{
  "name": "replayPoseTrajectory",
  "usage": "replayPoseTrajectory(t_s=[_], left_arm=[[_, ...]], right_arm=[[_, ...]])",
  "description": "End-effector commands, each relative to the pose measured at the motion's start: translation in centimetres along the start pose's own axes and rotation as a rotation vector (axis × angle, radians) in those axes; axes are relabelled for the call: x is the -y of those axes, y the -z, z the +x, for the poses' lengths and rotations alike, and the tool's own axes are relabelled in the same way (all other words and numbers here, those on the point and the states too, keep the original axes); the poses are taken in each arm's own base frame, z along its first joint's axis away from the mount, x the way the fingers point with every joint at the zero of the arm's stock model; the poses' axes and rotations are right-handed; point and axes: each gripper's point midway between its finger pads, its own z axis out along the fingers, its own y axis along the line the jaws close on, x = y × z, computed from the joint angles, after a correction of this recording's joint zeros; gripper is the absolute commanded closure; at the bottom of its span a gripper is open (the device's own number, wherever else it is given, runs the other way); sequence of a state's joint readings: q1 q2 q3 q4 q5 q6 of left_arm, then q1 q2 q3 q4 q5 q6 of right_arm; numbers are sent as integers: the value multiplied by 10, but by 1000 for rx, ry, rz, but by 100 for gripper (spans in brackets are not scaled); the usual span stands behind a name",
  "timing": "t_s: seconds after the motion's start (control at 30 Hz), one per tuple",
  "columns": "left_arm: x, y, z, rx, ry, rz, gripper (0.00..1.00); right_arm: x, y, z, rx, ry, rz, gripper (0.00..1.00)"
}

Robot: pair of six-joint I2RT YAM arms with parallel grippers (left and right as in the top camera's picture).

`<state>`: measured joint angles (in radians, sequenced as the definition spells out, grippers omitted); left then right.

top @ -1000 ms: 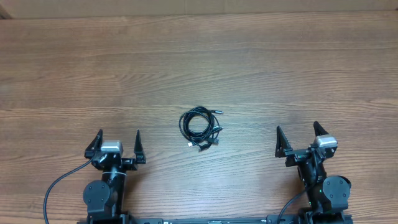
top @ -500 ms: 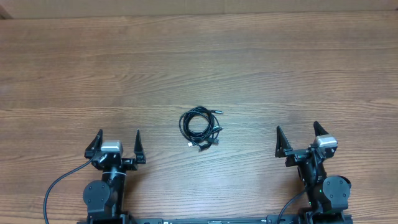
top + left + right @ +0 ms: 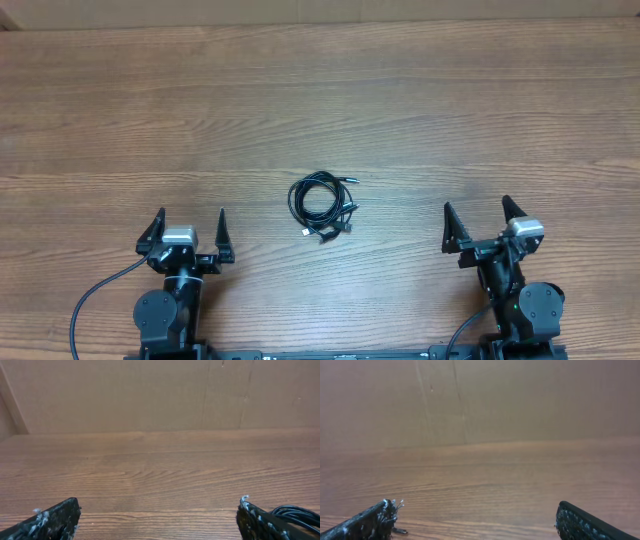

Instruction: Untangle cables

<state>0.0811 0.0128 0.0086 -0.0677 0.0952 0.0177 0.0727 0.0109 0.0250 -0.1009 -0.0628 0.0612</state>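
The cables (image 3: 323, 206) lie as one small tangled bundle of thin black loops with small plugs, on the wooden table (image 3: 320, 110) between the two arms. My left gripper (image 3: 190, 222) is open and empty, left of the bundle and apart from it. My right gripper (image 3: 476, 216) is open and empty, right of the bundle. In the left wrist view (image 3: 158, 520) a bit of the cables (image 3: 299, 511) shows behind the right finger. In the right wrist view (image 3: 477, 520) a small plug (image 3: 400, 531) shows by the left finger.
A brown cardboard wall (image 3: 150, 395) stands along the table's far edge, also in the right wrist view (image 3: 520, 400). Thick black arm cables (image 3: 90, 300) run from each arm base at the table's near edge.
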Motion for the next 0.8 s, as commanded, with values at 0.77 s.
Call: replayPoseTrajectory(t_s=[0.77], left_arm=[[0,8,-27,-302,152,-11,0]], right_arm=[[-1,-6,-23,-448,-110,89,0]])
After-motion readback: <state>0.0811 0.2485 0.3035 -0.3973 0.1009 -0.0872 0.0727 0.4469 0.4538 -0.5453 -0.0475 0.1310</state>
